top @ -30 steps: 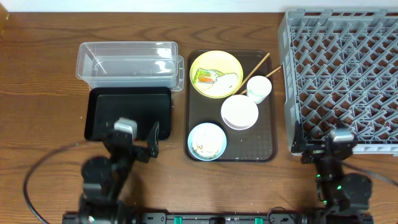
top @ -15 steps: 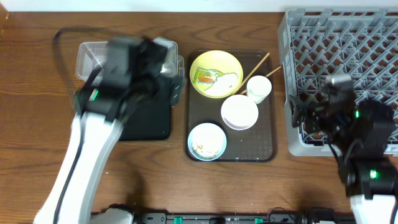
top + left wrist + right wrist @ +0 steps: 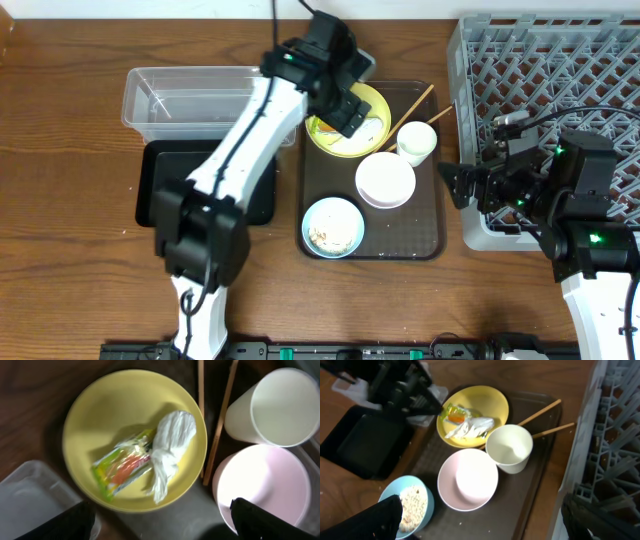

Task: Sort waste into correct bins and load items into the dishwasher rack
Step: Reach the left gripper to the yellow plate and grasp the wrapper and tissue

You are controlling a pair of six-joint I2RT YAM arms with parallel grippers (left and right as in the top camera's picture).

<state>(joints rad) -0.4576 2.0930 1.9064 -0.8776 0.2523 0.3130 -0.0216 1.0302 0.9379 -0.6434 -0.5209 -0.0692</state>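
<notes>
A green-and-orange wrapper (image 3: pixel 122 466) and crumpled white paper (image 3: pixel 169 445) are held in the yellow plate (image 3: pixel 112 412). Two chopsticks (image 3: pixel 220 425) are laid beside it, near the upright white cup (image 3: pixel 280 407) and white bowl (image 3: pixel 265 485). Rice crumbs (image 3: pixel 323 238) are seen in the light blue bowl (image 3: pixel 338 212). The clear tub (image 3: pixel 190 100) and black tray (image 3: pixel 165 190) are set left, the grey rack (image 3: pixel 560 80) right.

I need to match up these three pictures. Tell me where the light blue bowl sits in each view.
Overhead: the light blue bowl sits at the near-left corner of the brown tray, down-left of the white bowl.
Left wrist: not in it.
Right wrist: bottom left, rice inside.
Shared landmark: the yellow plate, seen in all three views.
</notes>
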